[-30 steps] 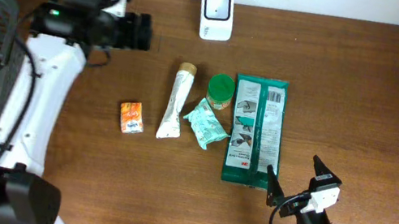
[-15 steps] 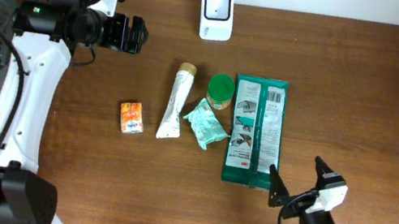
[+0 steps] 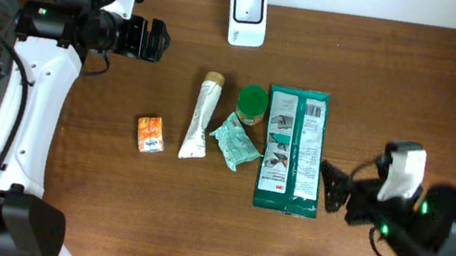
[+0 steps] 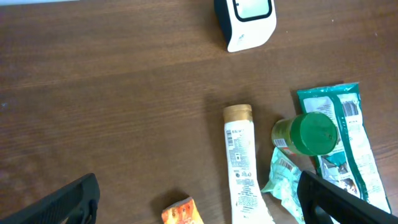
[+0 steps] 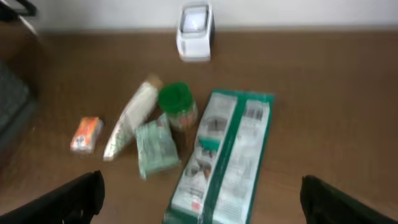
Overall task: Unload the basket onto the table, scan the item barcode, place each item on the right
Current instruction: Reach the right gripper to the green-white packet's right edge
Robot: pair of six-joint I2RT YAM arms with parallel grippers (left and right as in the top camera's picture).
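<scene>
Items for scanning lie clustered at mid-table [image 3: 423, 87]: orange box [image 3: 149, 134], white tube [image 3: 202, 116], teal sachet [image 3: 236, 141], green-lidded jar [image 3: 251, 103] and long green packet [image 3: 293, 149]. None is held. White scanner [image 3: 248, 16] stands at the far edge, apart from them. Left gripper [image 3: 164, 41] hovers left of the scanner, jaws spread wide, empty. Right gripper [image 3: 330, 189] hovers well above the table, right of the long green packet, jaws released, grasping nothing; it touches nothing.
</scene>
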